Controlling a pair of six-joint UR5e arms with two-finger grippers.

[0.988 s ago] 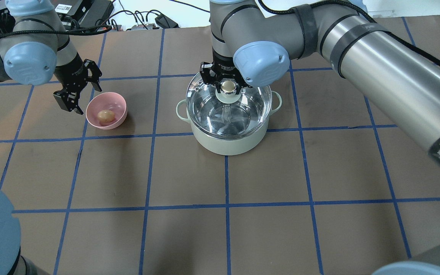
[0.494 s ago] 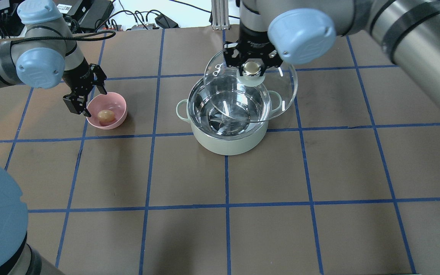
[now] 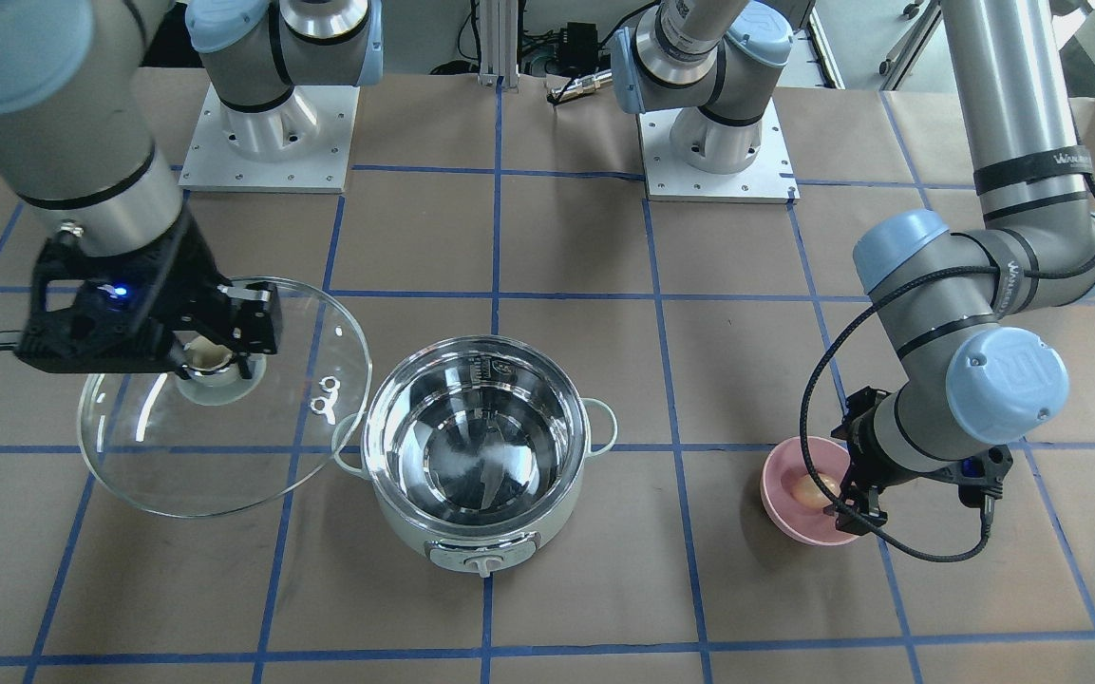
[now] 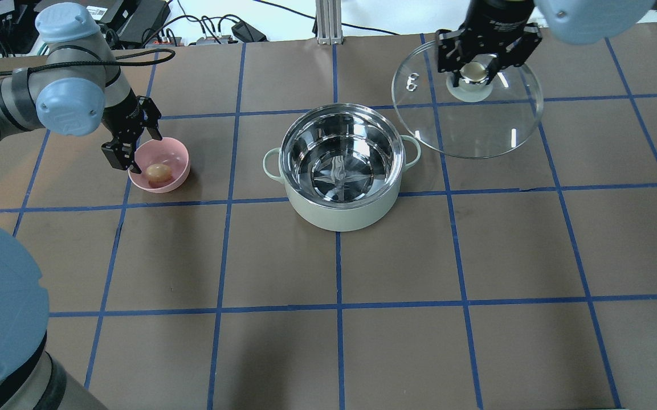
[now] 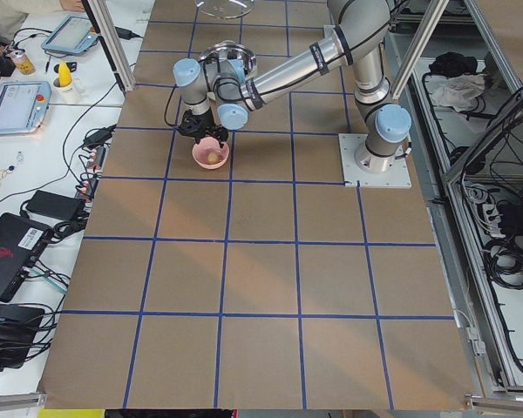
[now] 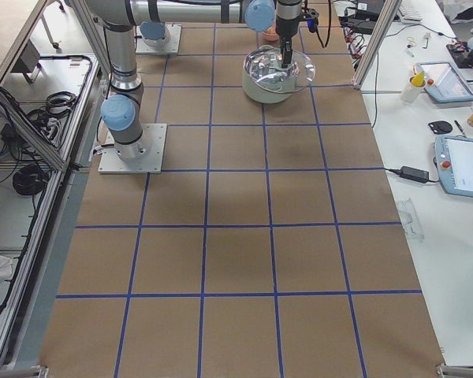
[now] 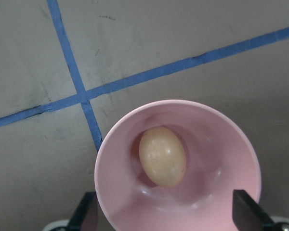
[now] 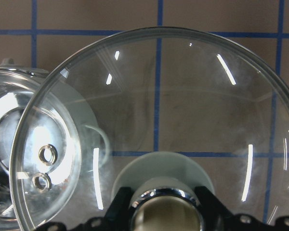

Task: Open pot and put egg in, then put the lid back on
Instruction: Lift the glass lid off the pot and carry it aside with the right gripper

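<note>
The mint-green pot (image 4: 339,219) stands uncovered at the table's middle, and its steel inside is empty; it also shows in the front view (image 3: 476,546). My right gripper (image 4: 474,72) is shut on the cream knob of the glass lid (image 4: 476,128) and holds it in the air to the pot's far right. The right wrist view shows the lid (image 8: 183,96) beside the pot's rim (image 8: 2,82). The tan egg (image 4: 158,172) lies in a pink bowl (image 4: 177,154). My left gripper (image 4: 134,142) is open over the bowl's left edge. In the left wrist view its fingertips (image 7: 86,214) straddle the bowl above the egg (image 7: 162,156).
Cables and electronics (image 4: 134,23) lie past the table's far edge. The two arm bases (image 3: 267,142) (image 3: 713,152) are bolted on the robot's side. Blue tape lines grid the brown table top.
My right gripper has lifted the lid off the pot and carried it away to the far right. My left gripper has moved in closer over the pink bowl.
</note>
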